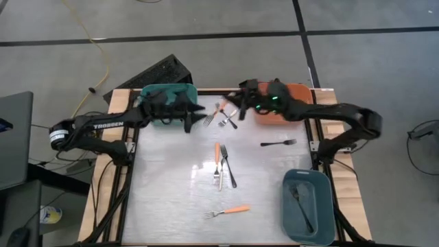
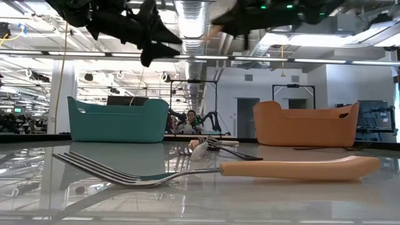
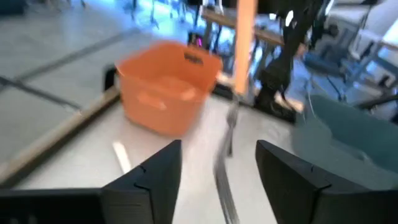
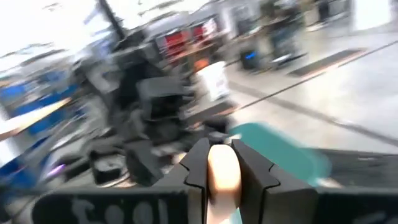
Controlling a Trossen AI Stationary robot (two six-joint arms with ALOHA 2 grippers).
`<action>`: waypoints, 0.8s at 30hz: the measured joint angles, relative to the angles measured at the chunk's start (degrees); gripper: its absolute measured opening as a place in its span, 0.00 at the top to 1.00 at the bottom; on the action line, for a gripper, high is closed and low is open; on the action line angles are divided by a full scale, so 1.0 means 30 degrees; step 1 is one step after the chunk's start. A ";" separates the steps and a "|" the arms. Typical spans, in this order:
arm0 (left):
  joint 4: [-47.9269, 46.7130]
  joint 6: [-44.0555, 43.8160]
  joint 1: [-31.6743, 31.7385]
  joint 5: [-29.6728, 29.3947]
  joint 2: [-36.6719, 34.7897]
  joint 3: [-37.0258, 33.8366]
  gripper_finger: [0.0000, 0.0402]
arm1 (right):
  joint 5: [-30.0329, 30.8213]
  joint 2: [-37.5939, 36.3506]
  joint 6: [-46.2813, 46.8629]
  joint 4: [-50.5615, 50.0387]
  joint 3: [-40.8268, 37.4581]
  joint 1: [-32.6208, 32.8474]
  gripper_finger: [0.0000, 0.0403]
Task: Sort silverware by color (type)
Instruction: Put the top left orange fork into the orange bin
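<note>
Right pincer [image 4: 222,167], upper centre of the high view, grips an orange-handled fork [image 4: 222,171]; left pincer [image 3: 217,171] gapes empty beside it.

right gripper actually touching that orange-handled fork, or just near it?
Touching. In the right wrist view the right gripper has both fingers pressed against the orange fork handle, no gap either side.

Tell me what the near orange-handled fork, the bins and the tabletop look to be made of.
Near fork: shiny metal tines that mirror the room, with a matte orange handle, likely plastic. Teal bin, orange bin and blue-grey bin: smooth, evenly coloured moulded plastic, by the look. Tabletop: a glossy pale sheet that reflects the lights, in a wooden frame.
</note>
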 joint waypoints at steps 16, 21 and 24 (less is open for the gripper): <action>0.0170 -0.2211 0.5821 -0.1413 -0.0260 0.0022 0.52 | 0.3590 -0.8774 0.7923 -0.2247 -0.6519 -0.6306 0.82; 0.0273 -0.3332 0.6565 -0.1437 -0.0253 0.0022 0.56 | 0.6697 -1.0181 0.8924 -0.7629 -0.6562 -0.7460 0.82; 0.0203 -0.2889 0.6852 -0.1406 -0.0253 0.0022 0.58 | 0.7766 -1.0440 0.9856 -0.8998 -0.7067 -0.7607 0.82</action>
